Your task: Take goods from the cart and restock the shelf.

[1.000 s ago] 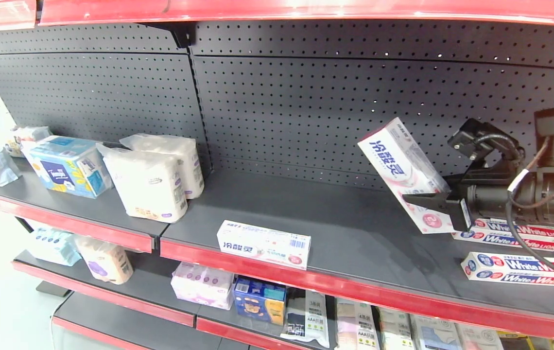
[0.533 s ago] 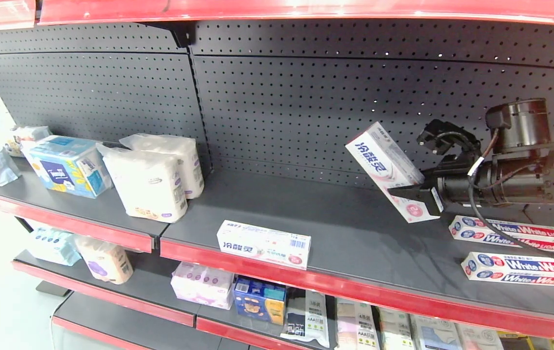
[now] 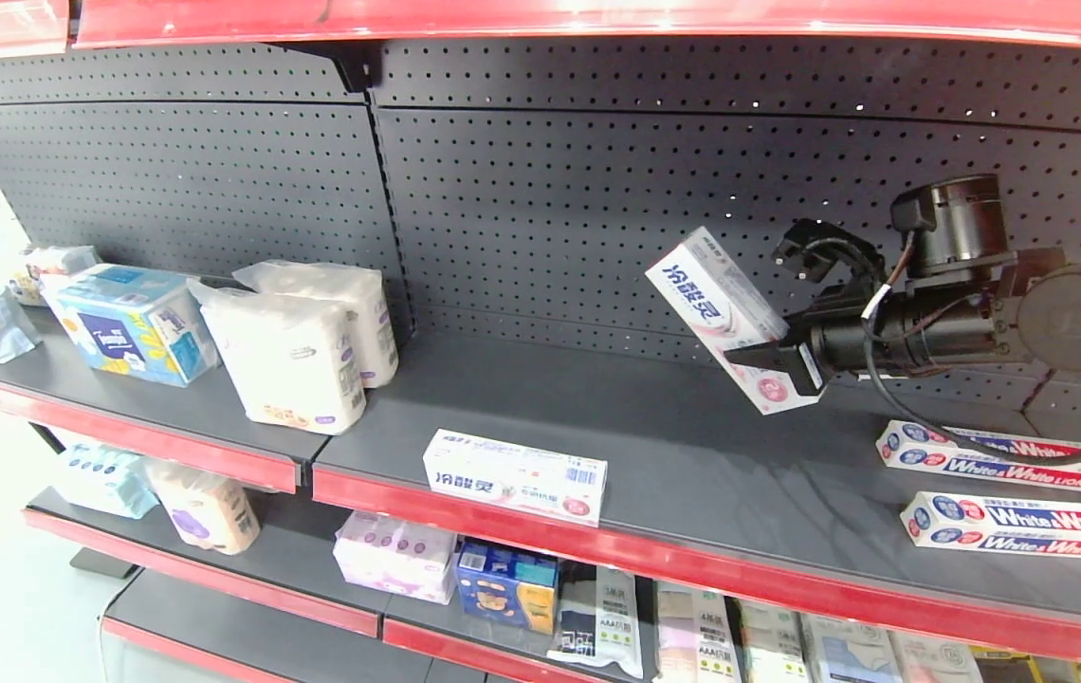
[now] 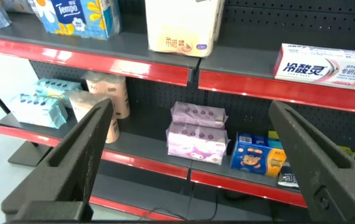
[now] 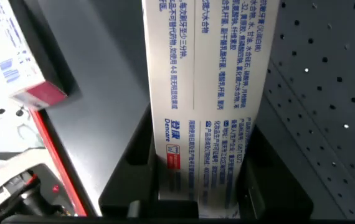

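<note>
My right gripper (image 3: 780, 368) is shut on a white and pink toothpaste box (image 3: 719, 313), held tilted in the air above the grey shelf (image 3: 654, 446), near the pegboard back. In the right wrist view the same box (image 5: 208, 93) stands clamped between the fingers. A second matching toothpaste box (image 3: 514, 476) lies flat at the shelf's front edge, and appears as a box (image 4: 327, 67) in the left wrist view. My left gripper (image 4: 193, 149) hangs open in front of the lower shelves, with nothing between its fingers.
Two red and white toothpaste boxes (image 3: 988, 455) (image 3: 1022, 525) lie on the shelf at the right. Tissue packs (image 3: 292, 353) and a blue tissue pack (image 3: 135, 323) stand on the left. Bare shelf lies between the flat box and the held one. Lower shelves hold more goods (image 4: 197, 132).
My right arm has carried the toothpaste box leftward and slightly up, deeper over the shelf. The left gripper's motion cannot be judged.
</note>
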Tool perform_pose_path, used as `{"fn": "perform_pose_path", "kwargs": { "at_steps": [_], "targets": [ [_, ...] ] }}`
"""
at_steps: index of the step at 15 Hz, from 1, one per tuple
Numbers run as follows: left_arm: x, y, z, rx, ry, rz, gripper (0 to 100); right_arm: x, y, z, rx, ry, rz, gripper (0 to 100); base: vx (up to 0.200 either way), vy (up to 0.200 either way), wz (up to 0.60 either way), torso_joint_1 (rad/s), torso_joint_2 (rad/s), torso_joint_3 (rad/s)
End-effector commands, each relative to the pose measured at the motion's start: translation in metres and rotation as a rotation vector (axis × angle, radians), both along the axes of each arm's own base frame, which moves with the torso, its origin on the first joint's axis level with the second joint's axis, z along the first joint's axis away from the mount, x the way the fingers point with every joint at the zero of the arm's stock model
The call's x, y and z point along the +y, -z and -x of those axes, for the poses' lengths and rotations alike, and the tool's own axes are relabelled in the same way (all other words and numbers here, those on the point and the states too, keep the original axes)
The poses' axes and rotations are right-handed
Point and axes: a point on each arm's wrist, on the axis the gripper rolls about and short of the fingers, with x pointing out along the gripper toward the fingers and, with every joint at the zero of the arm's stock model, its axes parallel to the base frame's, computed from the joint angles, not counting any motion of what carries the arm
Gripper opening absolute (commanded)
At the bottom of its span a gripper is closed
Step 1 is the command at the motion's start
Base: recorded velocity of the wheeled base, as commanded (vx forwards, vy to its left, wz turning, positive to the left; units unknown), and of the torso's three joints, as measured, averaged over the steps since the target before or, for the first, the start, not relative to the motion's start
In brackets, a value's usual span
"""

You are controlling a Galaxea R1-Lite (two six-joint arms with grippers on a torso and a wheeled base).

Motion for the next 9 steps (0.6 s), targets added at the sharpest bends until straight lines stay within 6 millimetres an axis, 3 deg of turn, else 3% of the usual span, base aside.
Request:
{"fn": "perform_pose_path", "kwargs": {
  "at_steps": [1, 9],
  "targets": [
    [0.0, 0.0, 0.0, 0.0, -0.001, 0.001, 100, -0.012, -0.003, -0.002, 0.009, 0.058, -0.034, 0, 0.0, 0.0, 0.0, 0.0, 0.0, 0.0],
    [0.0, 0.0, 0.0, 0.0, -0.001, 0.001, 100, -0.014, 0.031, -0.027, 0.075, 0.08, 0.046, 0, 0.0, 0.0, 0.0, 0.0, 0.0, 0.0]
  ]
}}
